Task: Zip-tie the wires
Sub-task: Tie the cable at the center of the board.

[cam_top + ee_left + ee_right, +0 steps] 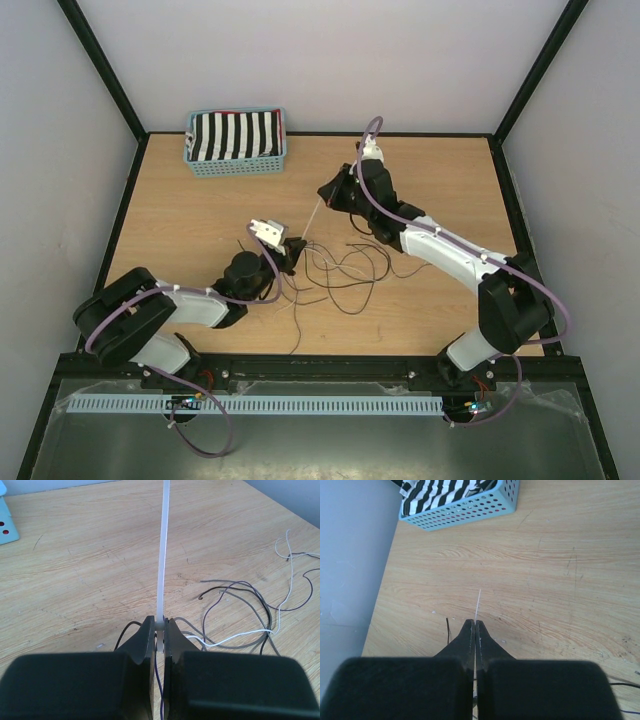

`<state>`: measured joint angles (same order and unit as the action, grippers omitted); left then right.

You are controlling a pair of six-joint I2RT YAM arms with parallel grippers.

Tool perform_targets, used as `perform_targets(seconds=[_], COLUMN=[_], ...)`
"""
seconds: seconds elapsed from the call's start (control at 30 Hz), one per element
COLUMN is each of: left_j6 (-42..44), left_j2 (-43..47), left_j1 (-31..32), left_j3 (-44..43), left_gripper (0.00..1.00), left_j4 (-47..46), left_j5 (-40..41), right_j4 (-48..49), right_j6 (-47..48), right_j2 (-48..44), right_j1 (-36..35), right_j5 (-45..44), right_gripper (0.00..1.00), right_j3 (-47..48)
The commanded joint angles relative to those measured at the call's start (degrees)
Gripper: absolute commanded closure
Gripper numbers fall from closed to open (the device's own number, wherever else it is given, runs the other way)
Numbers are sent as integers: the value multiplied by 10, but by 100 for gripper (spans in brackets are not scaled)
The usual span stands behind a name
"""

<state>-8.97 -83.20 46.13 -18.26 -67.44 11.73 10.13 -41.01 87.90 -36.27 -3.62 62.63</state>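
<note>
Top external shows your tie (pixel 315 220) running toward 1 o'clock from left gripper (pixel 293 245), pinching its head, wires (pixel 345 270) sprawled at 4 o'clock, to right gripper (pixel 326 200) clamping its tail.

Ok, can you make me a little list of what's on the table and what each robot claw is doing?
left claw: shut on one end of the zip tie
right claw: shut on the zip tie's other end
zip tie: white, stretched straight between the two claws
wires: thin, dark and pale, in loose loops on the table by the left claw
tied yet: cannot tell
basket: blue, far left corner, holds a striped cloth
</note>
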Motion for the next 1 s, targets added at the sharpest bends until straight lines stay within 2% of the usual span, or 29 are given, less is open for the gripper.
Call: perform_targets(seconds=[0.0,0.13,0.27,0.33,0.47,0.53,0.6,0.77,0.9,0.97], left_j6=[6,6,8,-4,-40,-51,-68,-80,-79,-76], left_j2=[9,11,33,63,149,196,242,328,362,366], left_j1=[3,3,0,-12,-54,-74,-102,-156,-180,-188], left_j3=[13,15,21,20,-9,-10,-10,-43,-93,-120], left_gripper=[100,100,100,100,100,100,100,100,100,100], left_j4=[12,12,17,46,213,254,290,428,527,564], left_j5=[10,15,32,31,-3,-23,-49,-111,-163,-192], right_j4=[27,31,78,86,83,87,91,130,152,187], right_j6=[9,11,30,42,92,112,135,219,266,281], right_j2=[-7,-6,-19,-38,-87,-120,-160,-254,-298,-307], right_j1=[13,14,21,31,61,78,94,105,105,104], right_j5=[-22,-2,77,107,167,184,187,177,194,248], right_gripper=[100,100,100,81,55,41,31,21,20,20], right_j3=[41,41,18,7,-15,-38,-66,-151,-211,-248])
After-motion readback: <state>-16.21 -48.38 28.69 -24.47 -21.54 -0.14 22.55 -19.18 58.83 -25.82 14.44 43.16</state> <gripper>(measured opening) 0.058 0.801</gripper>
